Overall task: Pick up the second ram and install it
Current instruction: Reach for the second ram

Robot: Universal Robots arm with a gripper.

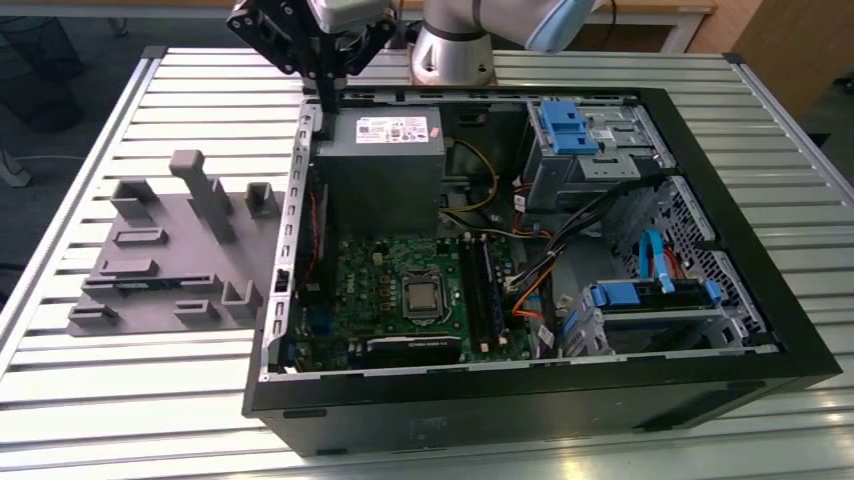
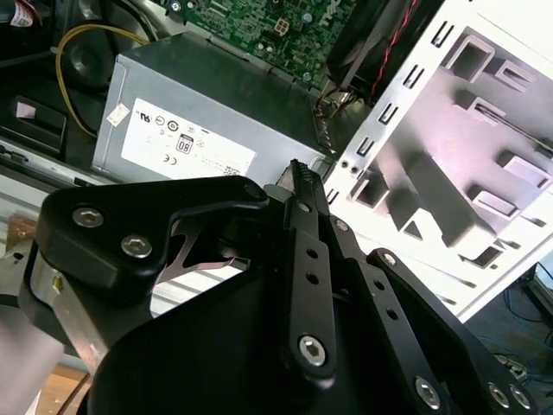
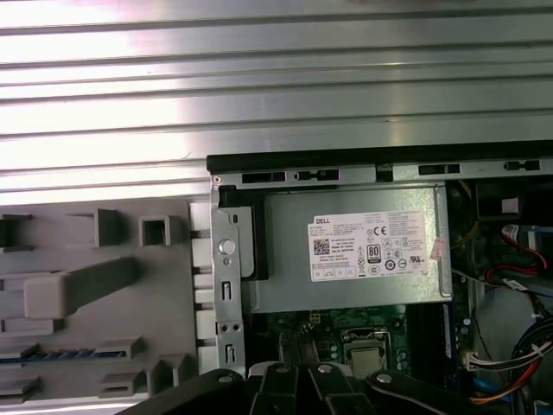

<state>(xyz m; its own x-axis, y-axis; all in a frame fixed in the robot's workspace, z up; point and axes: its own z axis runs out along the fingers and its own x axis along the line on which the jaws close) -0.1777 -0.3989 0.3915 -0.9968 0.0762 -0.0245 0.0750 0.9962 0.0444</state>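
Gripper (image 2: 298, 173) clenched on nothing, hovering over the case (image 1: 534, 400) wall; pick-up step, grasp not yet made.
Second ram (image 3: 54, 354) lay slotted in the grey holder (image 3: 52, 251) just outside the case; a grasp would probably call for the jaws released and squared to the stick's long edge.

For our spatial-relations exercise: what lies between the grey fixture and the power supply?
The case's metal side wall stands between them, as the first wrist view shows.
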